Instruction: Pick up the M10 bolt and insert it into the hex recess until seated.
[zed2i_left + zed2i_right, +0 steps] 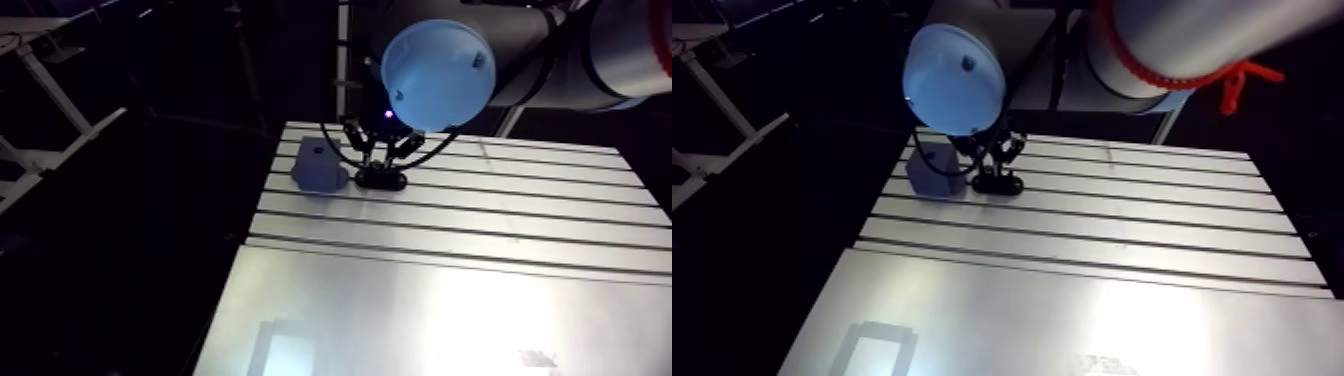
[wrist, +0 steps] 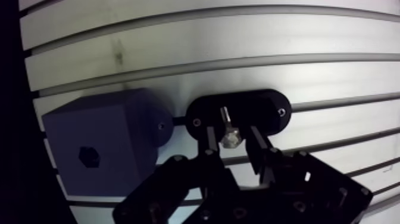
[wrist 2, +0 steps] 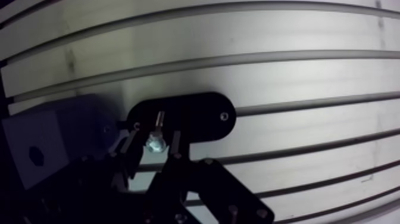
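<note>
- My gripper (image 2: 231,133) is down at the black holder (image 2: 265,111), fingers (image 2: 257,144) set narrow but not closed.
- The M10 bolt (image 2: 228,126) is right there on the holder, its hex head between my fingers and its shank running away from me across the holder's middle.
- From the wrist view I make out a thin gap on each side of the head, so I'm straddling it and not pinching it.
- I can't tell whether the bolt stands in a socket of the holder or just lies on it. The shank is short and dim.
- The blue block (image 2: 113,134) sits just beside the holder, at the end away from the holder's far screw.
- The hex recess (image 2: 88,156) shows as a small dark hole on the block's top face.
- The part of the block nearest me is hidden behind my own linkage.
- Holder and block both rest on the slotted bench (image 2: 238,36), with the block on the side of the holder nearer the bench's edge.
- In the arm view the light-blue joint cap (image 1: 438,72) covers my wrist. Only dark finger shapes show above the holder, too small to read.
</note>
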### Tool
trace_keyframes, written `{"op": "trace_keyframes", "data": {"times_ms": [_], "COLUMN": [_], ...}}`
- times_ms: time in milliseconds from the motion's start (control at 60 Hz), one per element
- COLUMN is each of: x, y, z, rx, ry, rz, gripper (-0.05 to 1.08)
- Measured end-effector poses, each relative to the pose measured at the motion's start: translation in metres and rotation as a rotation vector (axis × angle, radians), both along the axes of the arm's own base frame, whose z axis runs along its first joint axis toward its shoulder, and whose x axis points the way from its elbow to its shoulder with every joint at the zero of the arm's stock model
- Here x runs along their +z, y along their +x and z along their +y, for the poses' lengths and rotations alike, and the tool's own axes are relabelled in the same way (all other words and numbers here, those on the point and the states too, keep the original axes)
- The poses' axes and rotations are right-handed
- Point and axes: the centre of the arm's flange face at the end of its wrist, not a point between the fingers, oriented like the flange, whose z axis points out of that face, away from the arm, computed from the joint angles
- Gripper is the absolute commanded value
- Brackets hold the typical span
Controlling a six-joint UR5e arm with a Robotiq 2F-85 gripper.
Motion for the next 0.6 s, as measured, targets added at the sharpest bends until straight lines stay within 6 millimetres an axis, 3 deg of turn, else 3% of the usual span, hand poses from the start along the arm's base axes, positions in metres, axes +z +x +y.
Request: {"op": "trace_keyframes", "data": {"times_ms": [600], "x": [-0.0003], "y": [-0.0001], "z": [0.0000], "rx": [0.001], "ry": [0.000], "rz": [0.000], "gripper": [0.63]}}
